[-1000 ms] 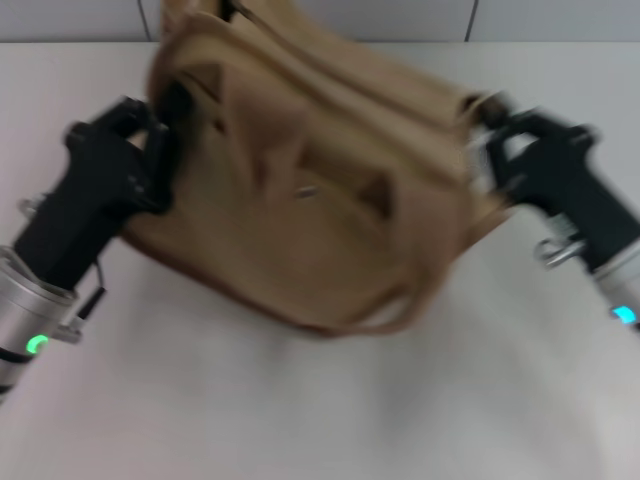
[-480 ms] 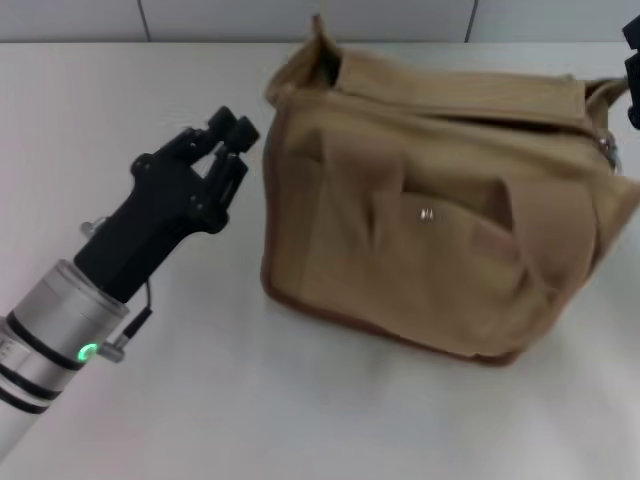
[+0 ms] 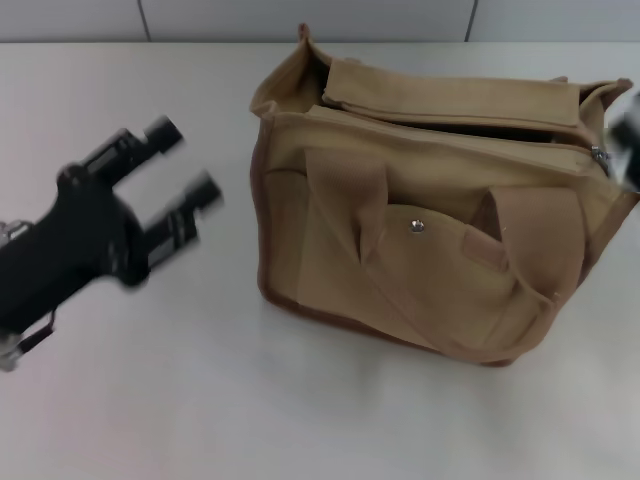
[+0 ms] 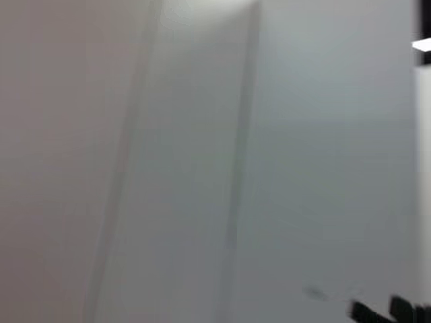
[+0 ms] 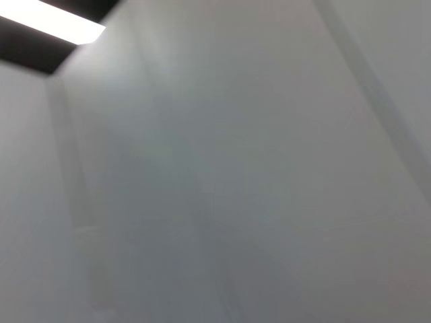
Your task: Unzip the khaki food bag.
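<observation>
The khaki food bag (image 3: 430, 230) stands upright on the white table, right of centre in the head view. It has a brown-trimmed base, two wide handles and a front pocket with a metal snap (image 3: 417, 226). A dark gap (image 3: 470, 122) runs along its top between the two sides. A silver pull (image 3: 600, 156) sits at its right end. My left gripper (image 3: 185, 160) is open and empty, hovering left of the bag and apart from it. My right gripper (image 3: 628, 140) shows only as a blur at the right edge, by the bag's right end. Both wrist views show pale panels and a bright light.
The white table (image 3: 200, 400) lies bare in front of and to the left of the bag. A tiled wall (image 3: 300, 18) runs along the table's far edge, close behind the bag.
The bag has come down from a tilted, held position and now rests upright. My left gripper has let go, opened and drawn back left. My right gripper has pulled off to the right edge.
</observation>
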`<state>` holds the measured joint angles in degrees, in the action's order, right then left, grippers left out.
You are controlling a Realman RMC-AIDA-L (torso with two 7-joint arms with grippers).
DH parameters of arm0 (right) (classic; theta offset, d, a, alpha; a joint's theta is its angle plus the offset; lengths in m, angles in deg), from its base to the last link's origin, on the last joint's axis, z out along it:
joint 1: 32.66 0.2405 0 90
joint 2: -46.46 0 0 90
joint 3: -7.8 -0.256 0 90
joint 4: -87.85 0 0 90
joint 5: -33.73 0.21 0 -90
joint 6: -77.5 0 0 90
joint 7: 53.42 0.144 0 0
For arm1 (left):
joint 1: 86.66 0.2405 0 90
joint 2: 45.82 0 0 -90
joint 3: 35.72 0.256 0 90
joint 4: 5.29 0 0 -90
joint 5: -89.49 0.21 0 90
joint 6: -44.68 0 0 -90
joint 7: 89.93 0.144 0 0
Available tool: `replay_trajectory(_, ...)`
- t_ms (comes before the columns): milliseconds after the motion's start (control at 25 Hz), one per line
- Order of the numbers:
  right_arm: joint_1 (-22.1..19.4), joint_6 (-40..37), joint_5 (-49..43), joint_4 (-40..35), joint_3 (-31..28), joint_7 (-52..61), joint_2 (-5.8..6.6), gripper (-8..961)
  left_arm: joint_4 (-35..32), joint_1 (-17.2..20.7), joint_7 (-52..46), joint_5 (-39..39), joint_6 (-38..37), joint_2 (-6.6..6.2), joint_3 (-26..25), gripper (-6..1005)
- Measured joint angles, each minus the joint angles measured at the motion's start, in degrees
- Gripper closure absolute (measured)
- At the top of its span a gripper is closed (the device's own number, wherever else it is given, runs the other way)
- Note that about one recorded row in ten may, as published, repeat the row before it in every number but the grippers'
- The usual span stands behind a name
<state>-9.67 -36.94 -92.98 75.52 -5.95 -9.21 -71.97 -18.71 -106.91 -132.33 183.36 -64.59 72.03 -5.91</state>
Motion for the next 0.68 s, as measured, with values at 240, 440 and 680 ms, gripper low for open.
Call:
replay_trajectory(240, 2.4, -9.3, -6.6, -6.5, 25.1, 0.7, 2.49, 319, -8.9, -1.3, -7.1, 6.0, -2.9, -4.64, 15.3, 332)
replay_trajectory(440, 2.4, -7.5, -6.7, -7.0, 29.3, 0.4, 1.37, 145, -9.9, -2.3, -8.1, 8.8, -3.1, -4.96, 17.9, 173)
replay_trajectory(680, 2.6, -5.6, -6.7, -7.5, 29.4, 0.4, 0.46, 116, -10.1, -2.1, -8.1, 8.9, -2.8, -4.55, 17.7, 150)
